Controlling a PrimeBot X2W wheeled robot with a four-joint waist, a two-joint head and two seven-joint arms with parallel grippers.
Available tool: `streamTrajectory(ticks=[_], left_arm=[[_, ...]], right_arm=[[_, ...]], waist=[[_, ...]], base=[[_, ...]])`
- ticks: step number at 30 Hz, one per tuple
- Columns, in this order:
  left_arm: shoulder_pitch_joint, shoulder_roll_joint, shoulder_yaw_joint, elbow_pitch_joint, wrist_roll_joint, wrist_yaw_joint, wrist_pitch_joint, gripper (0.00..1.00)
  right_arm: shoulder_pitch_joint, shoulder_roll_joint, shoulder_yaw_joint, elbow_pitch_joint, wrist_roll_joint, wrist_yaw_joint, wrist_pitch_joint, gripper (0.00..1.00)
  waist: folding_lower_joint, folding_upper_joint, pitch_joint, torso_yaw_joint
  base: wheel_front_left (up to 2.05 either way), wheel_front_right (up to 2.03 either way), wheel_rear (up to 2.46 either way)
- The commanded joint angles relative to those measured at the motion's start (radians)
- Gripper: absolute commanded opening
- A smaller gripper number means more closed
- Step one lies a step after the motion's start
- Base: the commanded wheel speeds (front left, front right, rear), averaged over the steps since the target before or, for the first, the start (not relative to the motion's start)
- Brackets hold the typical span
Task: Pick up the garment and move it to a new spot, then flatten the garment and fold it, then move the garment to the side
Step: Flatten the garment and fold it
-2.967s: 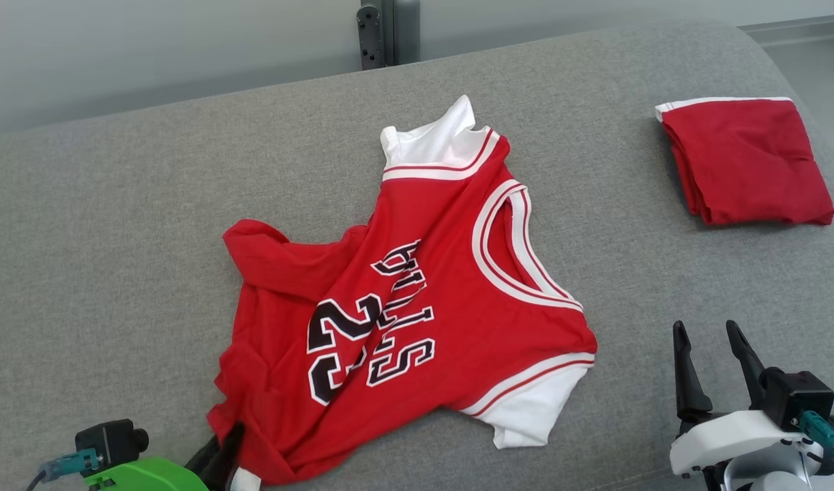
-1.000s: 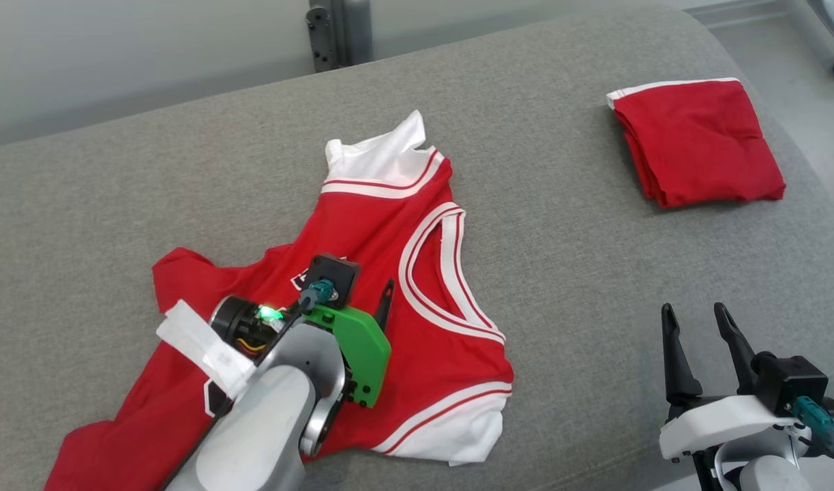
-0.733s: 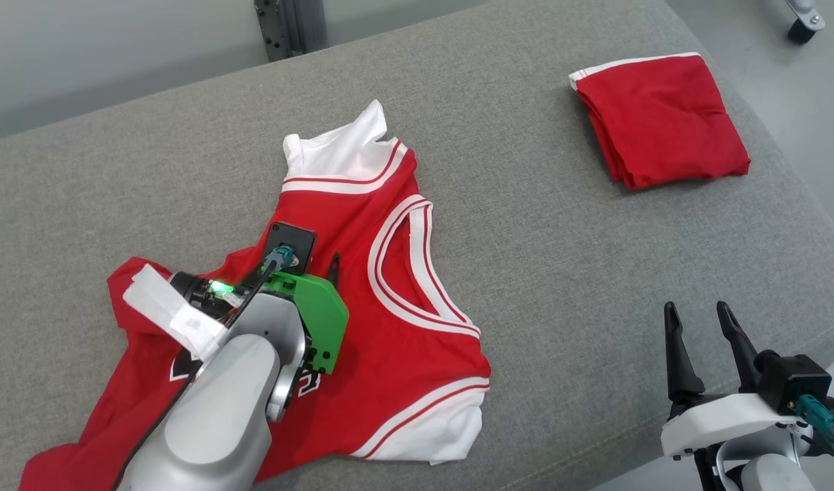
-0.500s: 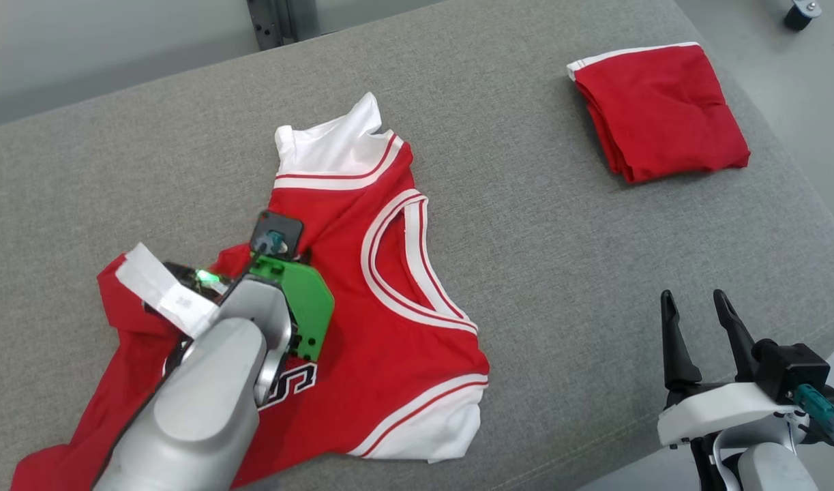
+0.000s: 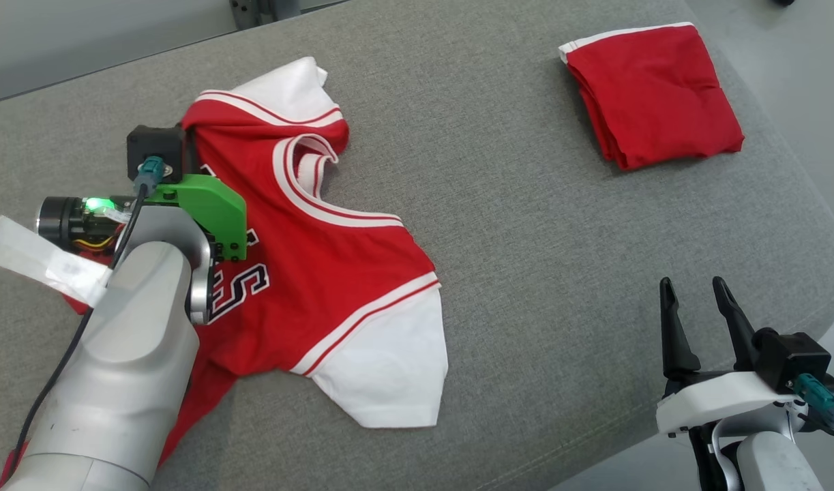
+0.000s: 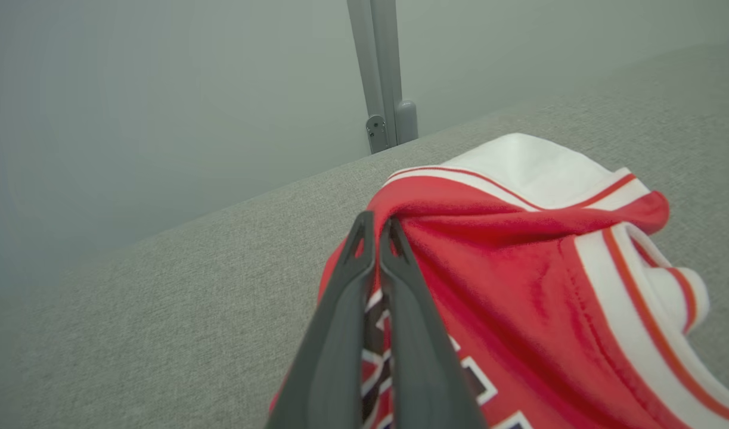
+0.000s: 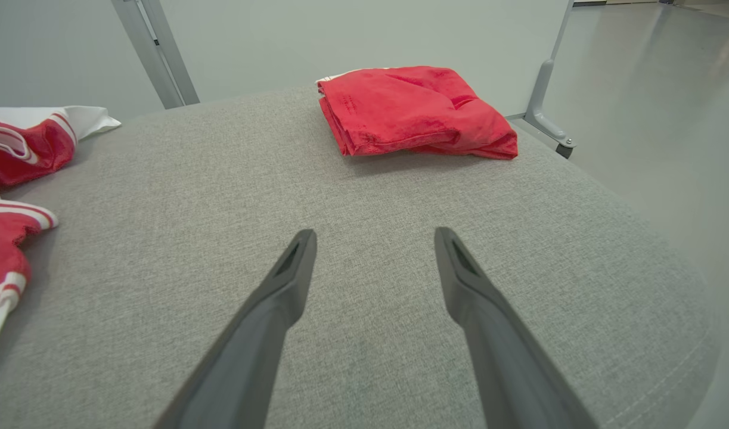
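Now your left gripper (image 6: 377,221) is clamped on the red-and-white fabric jersey (image 5: 335,259), which stretches right toward your spread, idle right gripper (image 5: 692,283).

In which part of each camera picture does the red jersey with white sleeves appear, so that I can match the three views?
Head view: the jersey lies left of centre, partly under the left arm.
Left wrist view: it takes the lower right, pinched in the left gripper.
Right wrist view: it shows at the left edge.
Shared landmark: the grey post behind the jersey's far white sleeve.
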Motion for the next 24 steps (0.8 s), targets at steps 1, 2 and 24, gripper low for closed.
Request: streamTrajectory(ticks=[1, 2, 24], left_arm=[[-0.021, 0.008, 0.009, 0.018, -0.002, 0.017, -0.028, 0.0], [-0.026, 0.007, 0.013, 0.036, -0.004, 0.02, -0.044, 0.0], [0.486, 0.041, 0.195, -0.422, -0.097, 0.001, -0.215, 1.0]], right_arm=[[0.0, -0.002, 0.001, 0.002, -0.007, 0.0, 0.0, 1.0], [0.001, -0.002, 0.001, 0.003, -0.008, 0.0, 0.0, 1.0], [0.093, -0.003, -0.088, -0.062, -0.093, 0.0, 0.0, 1.0]], waist=[[-0.0001, -0.0001, 0.0, -0.004], [-0.0001, -0.0001, -0.001, -0.005], [-0.0001, -0.0001, -0.197, 0.146]], base=[[0.0, 0.0, 0.0], [0.0, 0.0, 0.0], [0.0, 0.0, 0.0]])
